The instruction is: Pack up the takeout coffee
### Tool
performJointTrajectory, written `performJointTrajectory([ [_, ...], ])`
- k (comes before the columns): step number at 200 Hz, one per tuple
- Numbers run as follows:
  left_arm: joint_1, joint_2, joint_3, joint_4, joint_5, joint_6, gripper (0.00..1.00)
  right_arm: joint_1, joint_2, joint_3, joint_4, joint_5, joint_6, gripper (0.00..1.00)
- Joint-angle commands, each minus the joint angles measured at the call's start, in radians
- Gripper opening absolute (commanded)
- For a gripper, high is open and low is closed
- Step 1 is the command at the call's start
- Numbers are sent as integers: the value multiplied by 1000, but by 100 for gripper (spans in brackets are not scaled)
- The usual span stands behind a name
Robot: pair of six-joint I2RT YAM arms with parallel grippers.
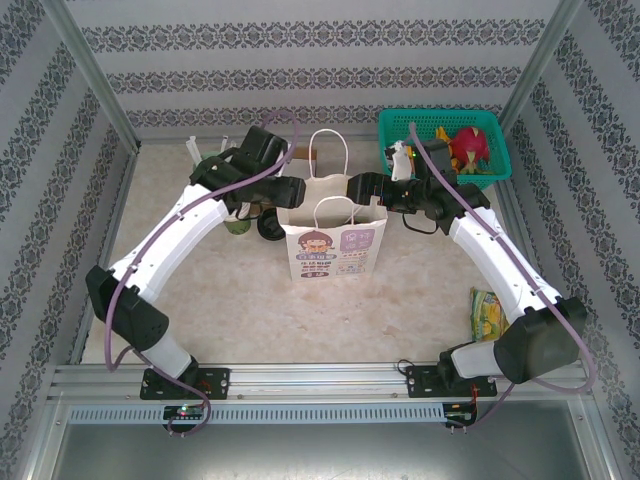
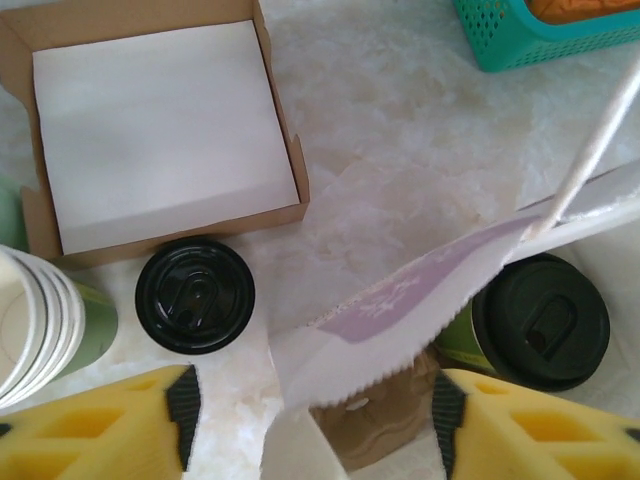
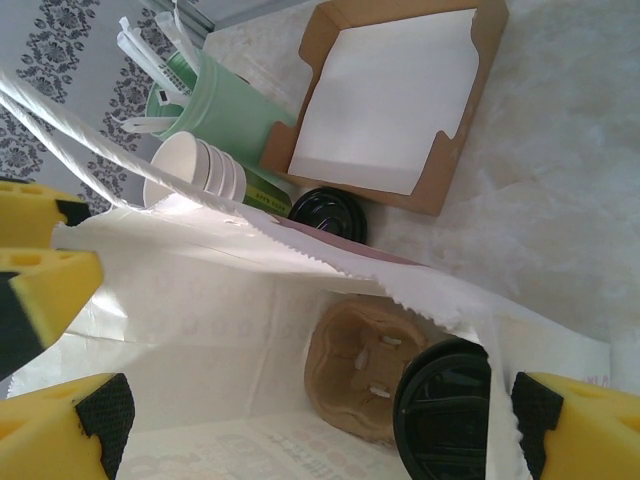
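Note:
A white paper bag stands open in the middle of the table. Inside it, one takeout coffee with a black lid sits beside a brown cup carrier; this takeout coffee shows its green side past the bag's rim. A second lidded takeout coffee stands on the table by the bag's left side. My left gripper hangs open over the bag's left rim, the serrated paper edge between its pads without touching them. My right gripper is open over the bag's mouth.
A brown box lined with white paper lies behind the cup on the table. A stack of lidless cups and a mint-green mug of wrapped sticks stand beside it. A teal basket sits back right; a snack packet lies right.

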Motion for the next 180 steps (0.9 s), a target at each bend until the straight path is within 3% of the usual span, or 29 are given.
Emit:
performJointTrajectory([
  [1, 8, 19, 43, 29, -14, 55, 53, 12, -1, 12, 13, -2, -1, 98],
  [47, 8, 57, 90, -7, -7, 105, 26, 12, -13, 11, 4, 6, -9, 98],
  [115, 11, -28, 41, -41, -6, 143, 0, -26, -74, 33, -21, 51, -57, 98],
  [149, 40, -107, -32, -26, 92, 164, 0, -57, -91, 55, -13, 121, -58, 98],
  [180, 123, -173, -101, -25, 245, 174, 0, -78, -45, 81, -24, 243, 0, 98],
])
